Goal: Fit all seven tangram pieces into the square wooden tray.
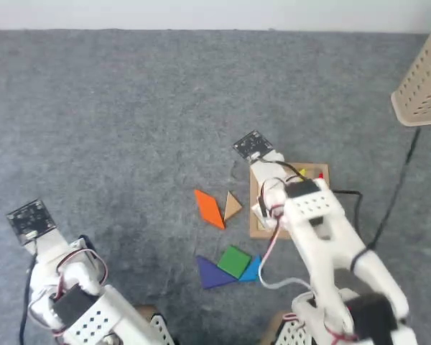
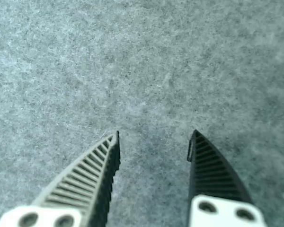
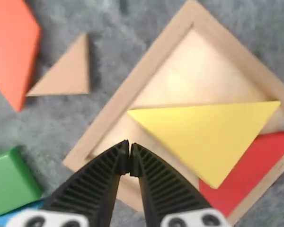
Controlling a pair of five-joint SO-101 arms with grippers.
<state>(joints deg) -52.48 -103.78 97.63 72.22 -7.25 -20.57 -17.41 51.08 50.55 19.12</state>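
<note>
The square wooden tray (image 3: 138, 80) lies directly under the right gripper (image 3: 129, 158). That gripper's ribbed black fingers are pressed together at the tips with nothing between them, and they hang over a bare corner of the tray floor just inside the rim. Just beyond the tips, a large yellow triangle (image 3: 208, 137) lies in the tray. One of its points is close to the fingertips, though I cannot tell whether they touch. A red piece (image 3: 246, 170) lies to the right of the yellow one, against the tray's rim and partly under the yellow piece's edge.

Outside the tray, to this gripper's left, a small plain-wood triangle (image 3: 66, 71) lies on the grey carpet (image 1: 129, 108). An orange parallelogram (image 3: 12, 52) sits just beside it, farther from the gripper. Back toward the arm's base and also to the left, a green square block (image 1: 234, 260) lies between a purple triangle (image 1: 214, 273) and a blue triangle (image 1: 253, 269), touching both.

The left gripper (image 2: 154, 137) is well apart from all the pieces. Its fingers are spread wide over bare carpet and grasp nothing. A beige perforated basket (image 1: 424, 79) stands far off, ahead and to the right of the right gripper.
</note>
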